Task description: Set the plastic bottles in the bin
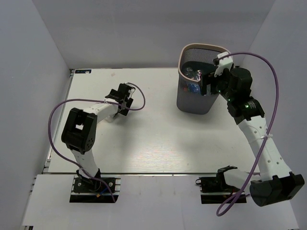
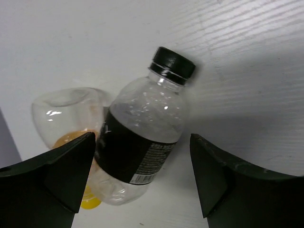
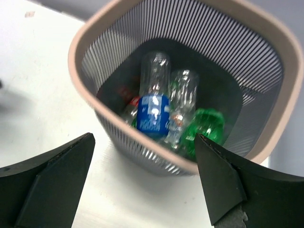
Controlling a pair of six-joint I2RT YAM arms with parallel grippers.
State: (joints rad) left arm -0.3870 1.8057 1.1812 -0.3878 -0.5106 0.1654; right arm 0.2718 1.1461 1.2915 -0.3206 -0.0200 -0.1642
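In the left wrist view a clear bottle with a black label and black cap (image 2: 142,137) lies on the white table, touching a second clear bottle with a yellow-orange cap (image 2: 71,118). My left gripper (image 2: 142,175) is open, and the black-label bottle lies between its fingers. In the top view that gripper (image 1: 120,98) hides both bottles. The grey mesh bin (image 1: 194,98) stands at the back right. It holds a blue-label bottle (image 3: 153,114), a green bottle (image 3: 205,126) and other clear ones. My right gripper (image 3: 142,159) is open and empty above the bin's near rim (image 3: 142,130).
White walls close in the table on the left, back and right. The right arm's purple cable (image 1: 273,76) loops beside the bin. A purple cable (image 1: 55,115) also hangs off the left arm.
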